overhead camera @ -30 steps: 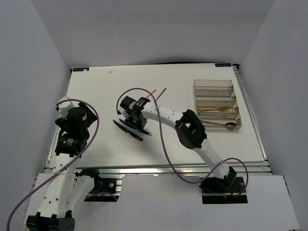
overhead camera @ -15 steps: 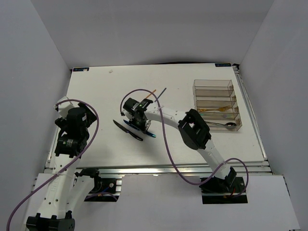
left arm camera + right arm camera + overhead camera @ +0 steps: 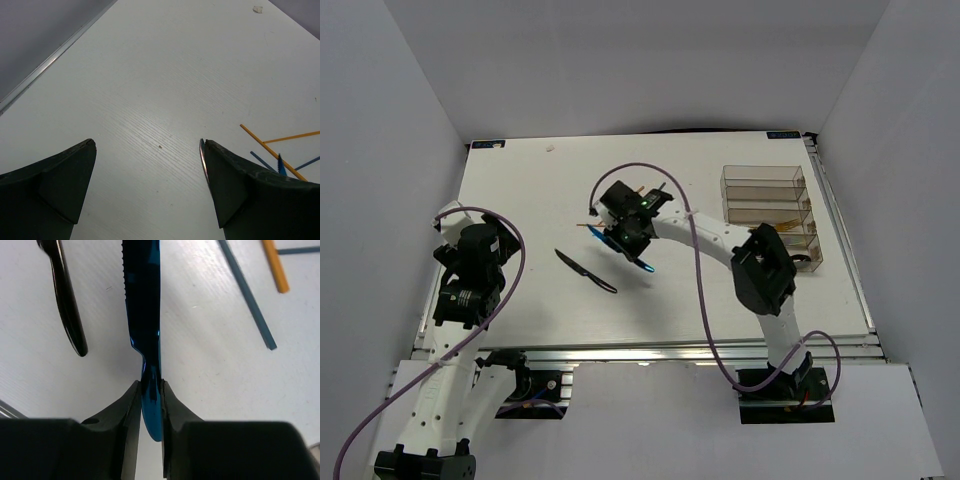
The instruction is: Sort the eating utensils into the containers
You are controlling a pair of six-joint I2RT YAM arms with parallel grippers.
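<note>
The right claw (image 3: 149, 386) is clenched on a glossy blue metal knife with a serrated blade (image 3: 142, 300). Its dark fingers (image 3: 129, 402) pinch the narrow neck where blade meets handle, so most of the length sticks out on one side. It sits over the middle of the white bench (image 3: 520, 190), a little toward the far edge, and the knife seems to hang clear of the surface.

Just beside it on the bench lie a slim black knife (image 3: 65, 305), a dark blue-grey chopstick (image 3: 247, 297) and an orange chopstick (image 3: 275, 265), none touching the blue one.

The clear plastic four-compartment tray (image 3: 763, 172) stands by the right edge, toward the far right corner. A gold piece shows in a middle slot.

Because the pinch is narrow and off-centre, the knife could swivel, so the squeeze should stay firm and the carry toward the right edge should be smooth. The blade should be turned parallel to the slots, brought low into a slot free of forks, then released.

The left claw (image 3: 150, 150) is released and empty, near the left edge.
</note>
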